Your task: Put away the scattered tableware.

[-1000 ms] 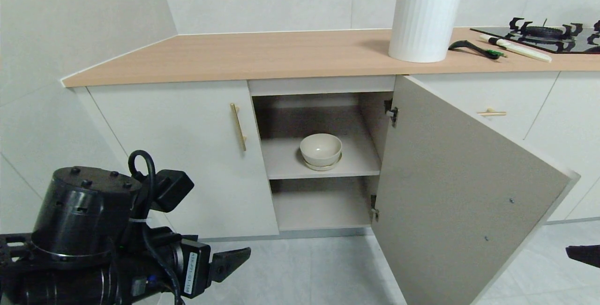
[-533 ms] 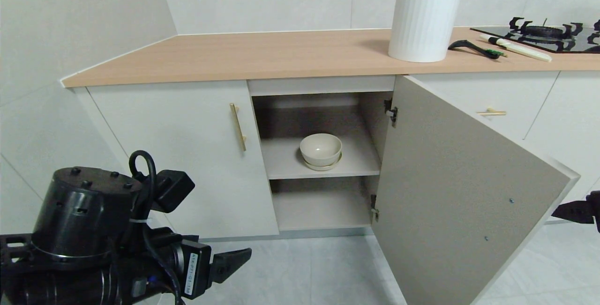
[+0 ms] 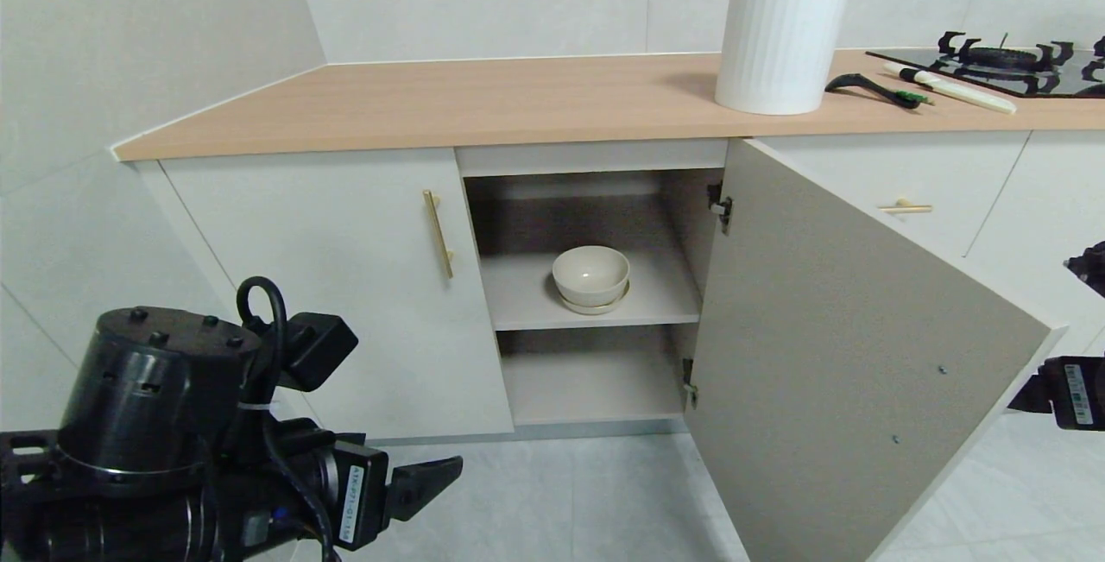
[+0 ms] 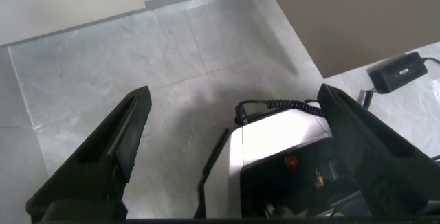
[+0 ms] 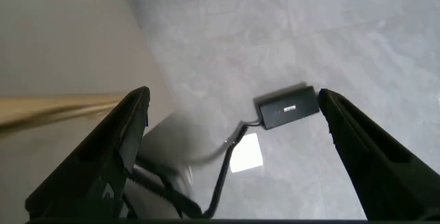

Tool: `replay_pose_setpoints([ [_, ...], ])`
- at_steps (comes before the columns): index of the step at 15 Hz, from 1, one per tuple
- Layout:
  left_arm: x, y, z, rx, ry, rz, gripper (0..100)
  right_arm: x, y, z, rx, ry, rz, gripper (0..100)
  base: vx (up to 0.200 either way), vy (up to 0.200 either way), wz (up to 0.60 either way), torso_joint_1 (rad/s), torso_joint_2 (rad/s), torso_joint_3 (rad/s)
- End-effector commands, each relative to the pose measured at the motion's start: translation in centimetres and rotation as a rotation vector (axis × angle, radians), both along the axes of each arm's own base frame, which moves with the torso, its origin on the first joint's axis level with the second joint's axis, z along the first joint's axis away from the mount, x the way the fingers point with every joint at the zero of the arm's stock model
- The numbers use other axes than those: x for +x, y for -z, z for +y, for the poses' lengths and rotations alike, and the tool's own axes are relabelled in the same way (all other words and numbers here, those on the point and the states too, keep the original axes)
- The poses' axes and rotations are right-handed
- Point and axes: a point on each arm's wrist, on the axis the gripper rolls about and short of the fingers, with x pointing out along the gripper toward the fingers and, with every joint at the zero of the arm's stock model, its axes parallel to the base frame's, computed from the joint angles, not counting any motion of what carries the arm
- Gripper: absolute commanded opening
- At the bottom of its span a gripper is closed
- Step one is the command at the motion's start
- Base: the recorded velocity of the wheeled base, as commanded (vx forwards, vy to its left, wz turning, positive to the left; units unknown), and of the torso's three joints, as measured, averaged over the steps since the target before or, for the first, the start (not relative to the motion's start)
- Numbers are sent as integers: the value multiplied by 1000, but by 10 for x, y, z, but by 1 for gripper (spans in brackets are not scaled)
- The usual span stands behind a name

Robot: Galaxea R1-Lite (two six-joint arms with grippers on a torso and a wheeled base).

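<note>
A beige bowl (image 3: 591, 273) sits on a small plate (image 3: 593, 306) on the middle shelf of the open cabinet (image 3: 596, 312). On the counter at the right lie a black ladle (image 3: 872, 88) and a white-handled utensil (image 3: 950, 87). My left gripper (image 3: 427, 483) hangs low at the front left, over the floor. In the left wrist view it (image 4: 234, 104) is open with nothing between its fingers. My right gripper (image 5: 234, 104) is open too and holds nothing. It is on the outer side of the open door, with the door's gold handle (image 5: 55, 110) close beside one finger.
The cabinet door (image 3: 846, 355) swings far out toward me at the right. A tall white ribbed container (image 3: 784, 27) stands on the wooden counter (image 3: 432, 104), beside a gas hob (image 3: 1010, 61). The left door (image 3: 345, 286) is closed. A power brick (image 5: 289, 107) and cable lie on the tiled floor.
My right arm has moved in at the right edge, to beside the open door's outer edge. The left arm, bowl and door have not moved.
</note>
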Motion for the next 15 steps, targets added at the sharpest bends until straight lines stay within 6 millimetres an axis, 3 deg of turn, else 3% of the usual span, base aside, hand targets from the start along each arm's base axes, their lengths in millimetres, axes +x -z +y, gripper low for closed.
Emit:
replay_pose_setpoints([
  [1, 0, 0, 0, -1, 0, -2, 100, 2, 6, 12, 21, -37, 18, 100, 0, 0, 0, 0, 0, 0],
  [4, 0, 0, 0, -1, 0, -2, 100, 4, 12, 30, 62, -80, 12, 100, 0, 0, 0, 0, 0, 0],
  [6, 0, 0, 0, -1, 0, -2, 100, 4, 13, 32, 62, -91, 12, 100, 0, 0, 0, 0, 0, 0],
  [10, -1, -2, 1, -4, 0, -7, 100, -4, 18, 67, 138, -199, -15, 100, 0, 0, 0, 0, 0, 0],
  [15, -1, -3, 1, -8, -4, -10, 100, 14, 40, 114, 202, -307, -44, 100, 0, 0, 0, 0, 0, 0],
])
